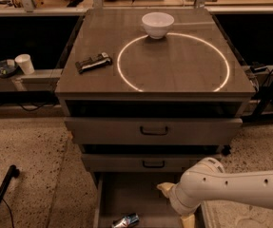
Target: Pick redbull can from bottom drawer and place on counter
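Reaching down into the open bottom drawer (126, 194), the hand (177, 204) hung over the right part of the drawer floor, and its white arm (240, 189) came in from the right. Its two beige fingertips (166, 189) stood well apart and held nothing; I judged this a wide setting, ready to go around a thing. The can (126, 220) lay on its side at the near left of the drawer floor, left of the hand and not touching it. Because it lay flat and not upright, the hand would probably need to come from above and close across the narrow body. A round shiny can might roll or slip if one finger pushed it first. The surface (183, 61) above carried a white bowl (157, 23) at the far edge of the glowing circle (118, 65) and a dark packet (93, 62) on the left, so most of the circle was free for the can. The grasp was not yet made.
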Controlling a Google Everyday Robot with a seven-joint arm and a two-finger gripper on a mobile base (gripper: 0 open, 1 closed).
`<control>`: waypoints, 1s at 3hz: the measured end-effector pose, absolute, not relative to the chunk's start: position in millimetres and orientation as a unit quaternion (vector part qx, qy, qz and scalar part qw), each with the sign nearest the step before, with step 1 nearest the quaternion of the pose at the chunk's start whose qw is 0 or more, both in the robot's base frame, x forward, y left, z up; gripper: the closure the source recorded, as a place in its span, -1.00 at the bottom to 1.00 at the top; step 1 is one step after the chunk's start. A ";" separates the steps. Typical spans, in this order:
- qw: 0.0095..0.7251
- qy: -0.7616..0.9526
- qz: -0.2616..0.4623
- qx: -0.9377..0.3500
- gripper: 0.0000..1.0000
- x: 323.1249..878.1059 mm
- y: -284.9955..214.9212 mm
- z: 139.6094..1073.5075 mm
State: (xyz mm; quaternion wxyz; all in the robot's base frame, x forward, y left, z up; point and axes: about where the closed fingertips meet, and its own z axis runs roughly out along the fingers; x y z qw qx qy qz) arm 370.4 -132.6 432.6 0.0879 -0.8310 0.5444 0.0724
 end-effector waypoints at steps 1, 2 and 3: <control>0.084 0.531 0.080 -0.839 -1.00 376.0 -128.8 387.3; 0.078 0.497 0.091 -0.860 -1.00 370.7 -127.2 304.8; 0.078 0.497 0.091 -0.860 -1.00 370.8 -127.2 304.8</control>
